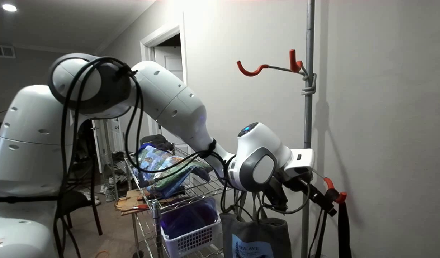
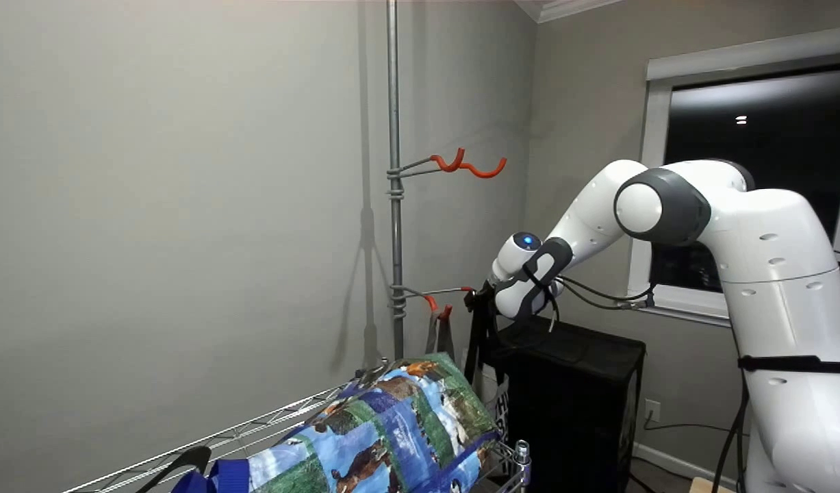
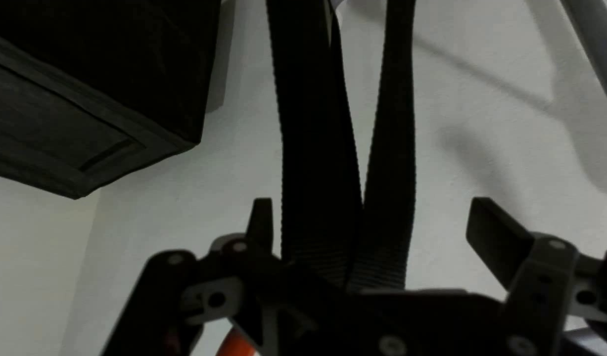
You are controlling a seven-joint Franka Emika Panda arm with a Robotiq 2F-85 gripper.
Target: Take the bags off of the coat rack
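The coat rack is a grey pole (image 1: 308,118) with orange-tipped hooks; it also shows in an exterior view (image 2: 396,239). Black straps (image 1: 344,229) hang from a lower hook (image 1: 341,197). A grey tote bag (image 1: 254,229) with a printed label hangs lower on the rack, its handle tops hidden behind the arm; grey handles (image 2: 441,332) show on a lower hook. My gripper (image 3: 372,232) is open, with black straps (image 3: 323,148) between its fingers, not clamped. In both exterior views it is at the lower hooks (image 1: 325,204) (image 2: 478,298). The black-strapped bag's body is mostly hidden.
The upper hooks (image 1: 254,71) hold nothing. A patterned bag (image 2: 385,424) lies on a wire shelf (image 2: 276,418), with a white basket (image 1: 194,238) below. A black box (image 2: 563,383) stands beside the rack; it shows in the wrist view (image 3: 105,84). A wall is behind the pole.
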